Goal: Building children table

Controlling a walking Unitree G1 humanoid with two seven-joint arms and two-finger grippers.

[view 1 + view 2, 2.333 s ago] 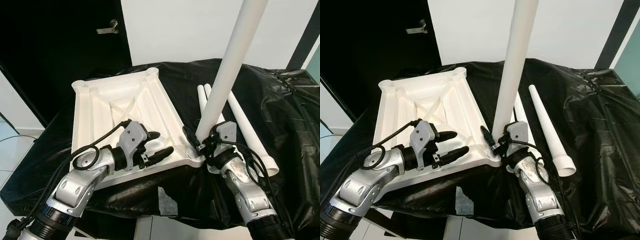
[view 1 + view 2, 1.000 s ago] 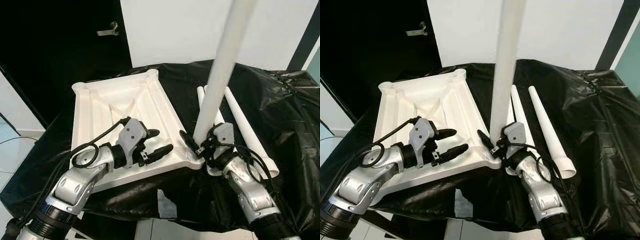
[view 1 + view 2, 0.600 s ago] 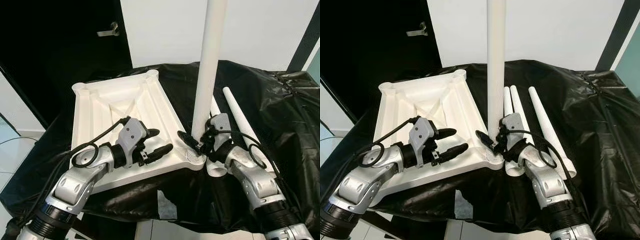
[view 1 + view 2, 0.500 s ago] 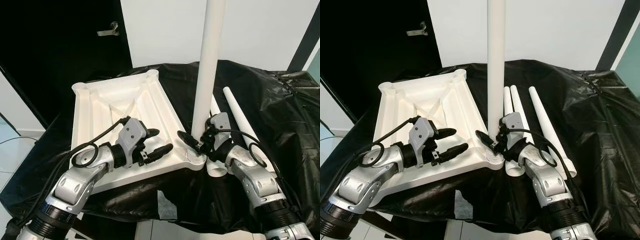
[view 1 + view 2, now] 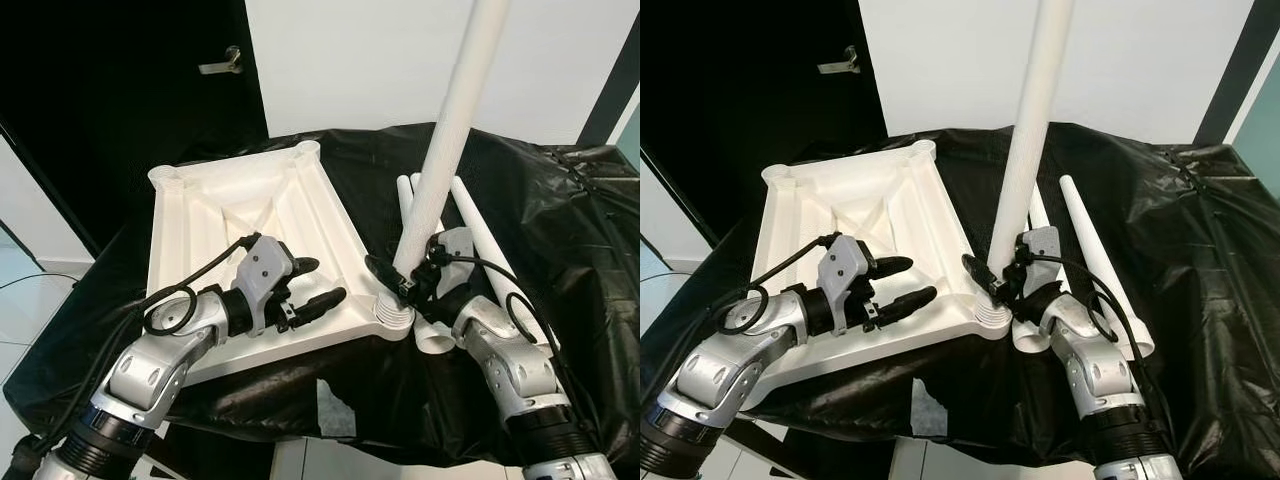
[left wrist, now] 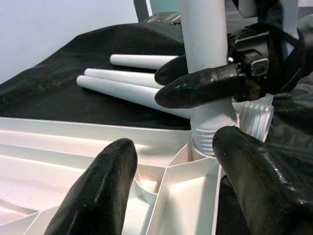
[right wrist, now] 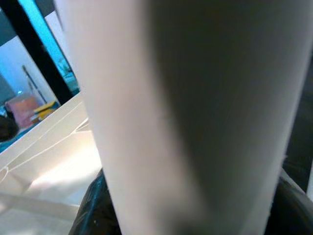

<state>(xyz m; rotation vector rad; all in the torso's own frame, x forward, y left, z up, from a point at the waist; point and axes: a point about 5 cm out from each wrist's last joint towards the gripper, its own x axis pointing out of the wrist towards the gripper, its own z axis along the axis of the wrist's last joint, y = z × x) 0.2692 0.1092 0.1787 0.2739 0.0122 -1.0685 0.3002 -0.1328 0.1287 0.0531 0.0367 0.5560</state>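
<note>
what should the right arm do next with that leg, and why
Probably tip the leg back to upright over the corner socket before turning it further. The right gripper is shut on its lower end, its threaded foot sits at the socket of the tabletop, but the leg leans to the robot's right, so the threads may bind. The left gripper rests open on the tabletop.

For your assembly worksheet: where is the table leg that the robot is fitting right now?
In the left eye view, the table leg stands tilted in the near right corner socket of the upturned tabletop, held low down by the right gripper, beside three spare legs.
</note>
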